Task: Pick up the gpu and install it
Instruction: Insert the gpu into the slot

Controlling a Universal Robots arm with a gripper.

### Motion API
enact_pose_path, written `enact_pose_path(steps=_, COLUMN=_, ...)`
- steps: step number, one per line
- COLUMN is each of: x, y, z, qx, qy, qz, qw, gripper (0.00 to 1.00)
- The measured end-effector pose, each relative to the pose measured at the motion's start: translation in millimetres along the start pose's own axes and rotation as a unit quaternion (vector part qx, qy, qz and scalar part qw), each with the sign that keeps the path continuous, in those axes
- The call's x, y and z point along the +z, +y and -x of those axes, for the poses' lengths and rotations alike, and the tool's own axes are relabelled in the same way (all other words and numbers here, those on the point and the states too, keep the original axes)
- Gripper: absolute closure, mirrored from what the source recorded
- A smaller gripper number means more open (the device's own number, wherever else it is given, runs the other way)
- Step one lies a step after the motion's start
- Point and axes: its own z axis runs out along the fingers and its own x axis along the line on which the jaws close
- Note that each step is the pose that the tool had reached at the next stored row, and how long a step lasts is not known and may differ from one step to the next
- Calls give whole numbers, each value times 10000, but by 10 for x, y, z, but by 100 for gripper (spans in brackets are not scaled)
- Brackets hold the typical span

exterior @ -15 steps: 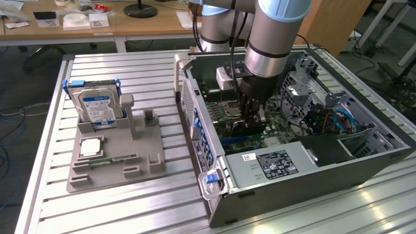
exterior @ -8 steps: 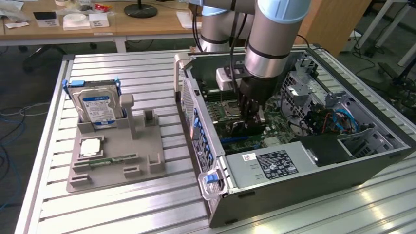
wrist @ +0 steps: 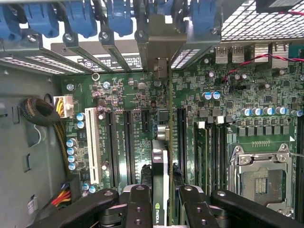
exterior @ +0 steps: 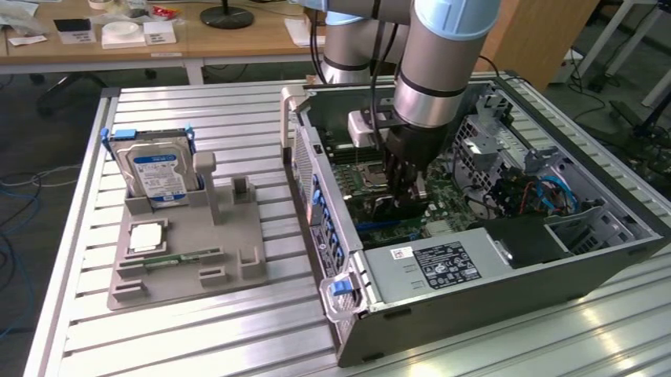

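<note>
Ribbed aluminium worktop [exterior: 210, 110] carries the open grey computer case [exterior: 587, 271]; inside, the tool [wrist: 161, 199] grips the thin dark gpu [wrist: 160, 156] edge-on, toward the twelve-o'clock brackets. Installing underway; seating likely demands straight alignment.

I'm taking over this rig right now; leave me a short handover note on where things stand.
Gripper: shut on the gpu, held edge-on inside the open computer case.
Gpu: over the motherboard, its bracket at the rear slot openings; whether it is fully seated cannot be told.
Done: gpu picked up and carried into the case.
Left: confirm seating, release.
Hard drive and RAM stick sit in the grey holder.
</note>
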Motion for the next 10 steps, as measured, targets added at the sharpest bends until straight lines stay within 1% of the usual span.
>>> enact_pose_path(steps=6, x=10, y=6, z=0, qx=6, qy=-4, qz=-1, qw=10000, gripper=74)
enact_pose_path(steps=10, x=26, y=15, z=0, qx=24, qy=-2, qz=0, qw=10000, gripper=74)
